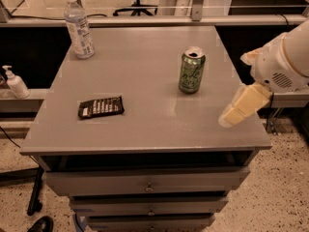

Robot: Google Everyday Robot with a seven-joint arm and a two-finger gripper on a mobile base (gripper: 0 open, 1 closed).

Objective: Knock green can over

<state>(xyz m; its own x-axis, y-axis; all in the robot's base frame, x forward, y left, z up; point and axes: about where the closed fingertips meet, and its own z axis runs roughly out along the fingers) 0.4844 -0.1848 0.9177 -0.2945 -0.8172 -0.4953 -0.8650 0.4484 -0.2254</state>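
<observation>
— Which step is pictured?
— The approach, it is judged: the green can (191, 70) is seen upright on the right half of the grey table (145, 47), not yet knocked. The gripper (229, 117) is held over the table's right front edge, near the can but apart from it. It is open.

— What is called for next?
— A sideways sweep toward the can's upper body is likely needed, so that it is tipped rather than slid.

— And what is counted?
— One green can, one water bottle (78, 29) at the back left, one dark packet (101, 107) at the front left, and one pump bottle (16, 82) off the table
</observation>
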